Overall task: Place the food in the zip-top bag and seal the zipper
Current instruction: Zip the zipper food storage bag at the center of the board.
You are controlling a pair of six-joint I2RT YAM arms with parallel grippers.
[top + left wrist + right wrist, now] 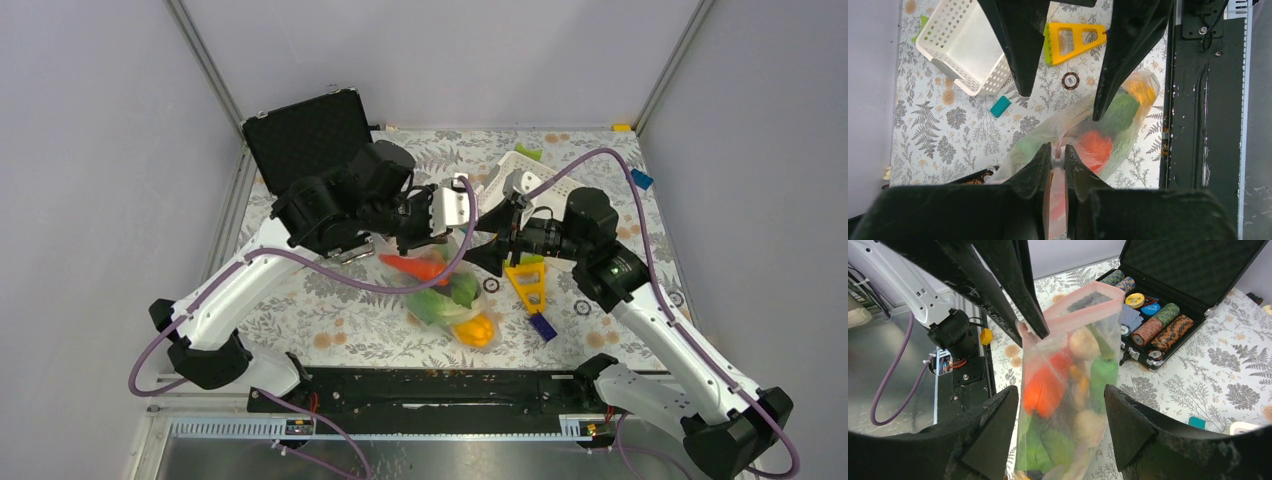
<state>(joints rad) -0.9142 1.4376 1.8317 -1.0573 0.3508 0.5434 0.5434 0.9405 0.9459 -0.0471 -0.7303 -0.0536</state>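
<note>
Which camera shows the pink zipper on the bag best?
The right wrist view: the zipper runs plainly across the bag's top. The left wrist view shows only a pink bit between the left gripper's fingers. The top view hides it behind the arms.

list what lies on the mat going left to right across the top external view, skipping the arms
black case → zip-top bag → yellow block → teal block

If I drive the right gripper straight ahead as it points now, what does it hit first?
The zip-top bag, most likely: it hangs dead ahead of the right gripper, between its open fingers. Depth is unclear, so contact may be close.
</note>
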